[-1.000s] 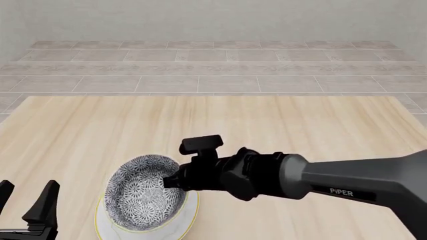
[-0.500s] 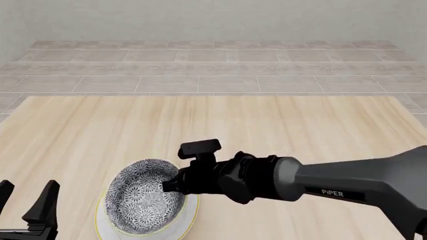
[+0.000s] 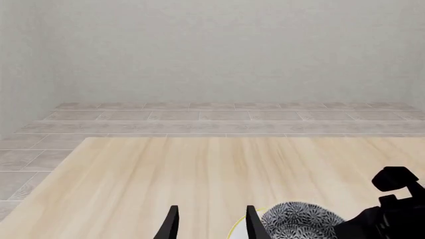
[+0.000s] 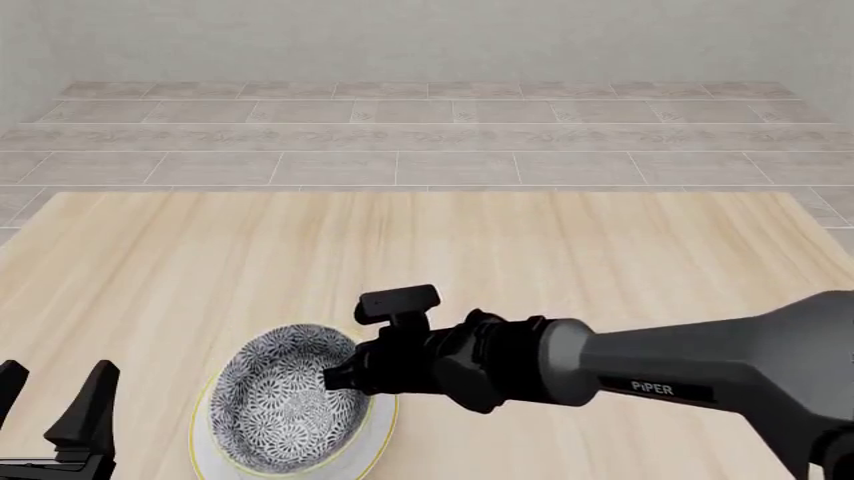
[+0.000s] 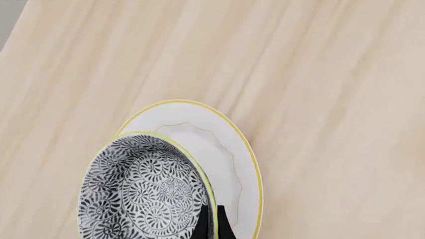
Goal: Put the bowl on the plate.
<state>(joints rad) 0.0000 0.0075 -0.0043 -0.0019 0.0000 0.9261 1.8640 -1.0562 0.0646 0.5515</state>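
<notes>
Bowl over plate, not released
Right claw [image 4: 334, 378] pinches bowl [image 4: 287, 395] rim above plate [image 5: 229, 149]; seating unclear, letting go remains. Left claw [image 4: 56, 405] spread, idle.

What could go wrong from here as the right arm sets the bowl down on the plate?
1. The right gripper pinches only the thin rim of the bowl, so the bowl may tip or slip on release.
2. In the right wrist view the bowl covers one side of the plate and its middle; set down so, it might rest on the raised edge.
3. The idle left gripper sits close beside the plate and could be bumped.
</notes>
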